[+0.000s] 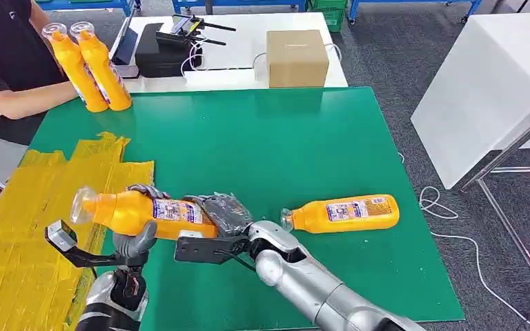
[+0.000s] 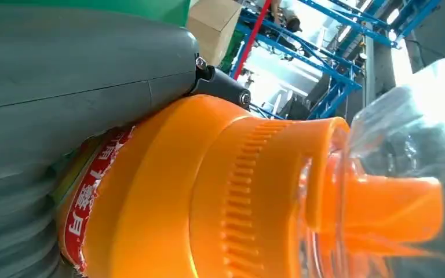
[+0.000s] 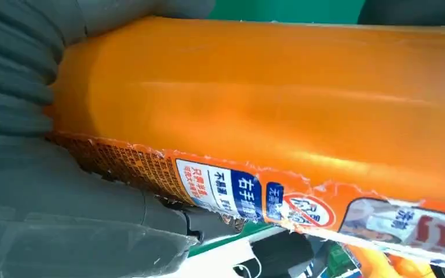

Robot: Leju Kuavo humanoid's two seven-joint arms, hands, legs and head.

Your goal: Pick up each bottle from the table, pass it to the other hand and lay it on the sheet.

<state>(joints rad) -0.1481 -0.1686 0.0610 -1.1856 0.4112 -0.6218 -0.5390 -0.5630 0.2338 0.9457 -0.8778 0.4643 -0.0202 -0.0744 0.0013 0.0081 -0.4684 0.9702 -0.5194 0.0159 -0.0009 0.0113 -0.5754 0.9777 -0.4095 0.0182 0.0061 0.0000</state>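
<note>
The right hand (image 1: 222, 212) is gripping the base end of an orange bottle (image 1: 141, 212), fingers wrapped around its labelled body. The left hand (image 1: 136, 238) is closing around the same bottle near its shoulder, thumb below, so both hands are holding it tilted above the green table (image 1: 262, 138), beside the yellow sheet (image 1: 27, 227). A second orange bottle (image 1: 341, 213) is lying on its side nearby. Farther back, a person's arm (image 1: 31, 100) is resting beside two upright bottles (image 1: 90, 65).
</note>
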